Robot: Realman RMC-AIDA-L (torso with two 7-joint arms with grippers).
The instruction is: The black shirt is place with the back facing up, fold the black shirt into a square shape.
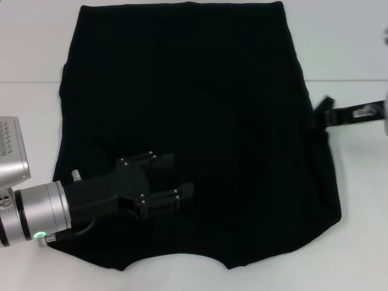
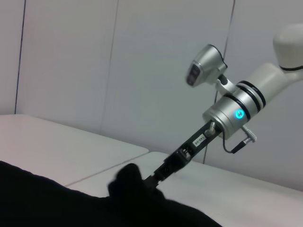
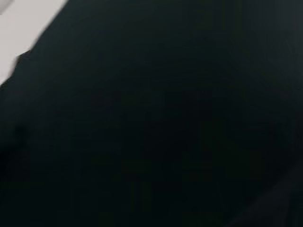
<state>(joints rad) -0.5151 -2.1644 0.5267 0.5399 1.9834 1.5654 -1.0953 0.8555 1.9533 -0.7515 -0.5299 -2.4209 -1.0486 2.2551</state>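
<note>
Left claw (image 1: 173,179) spread wide over the black shirt (image 1: 200,109); right claw (image 1: 320,115) pinching its right edge, bare table (image 1: 357,48) beyond.

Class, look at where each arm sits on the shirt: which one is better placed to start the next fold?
Probably the right. The right gripper is at the black shirt's side edge, where cloth bunches, while the left gripper hovers open over the middle of the fabric, away from any edge.
</note>
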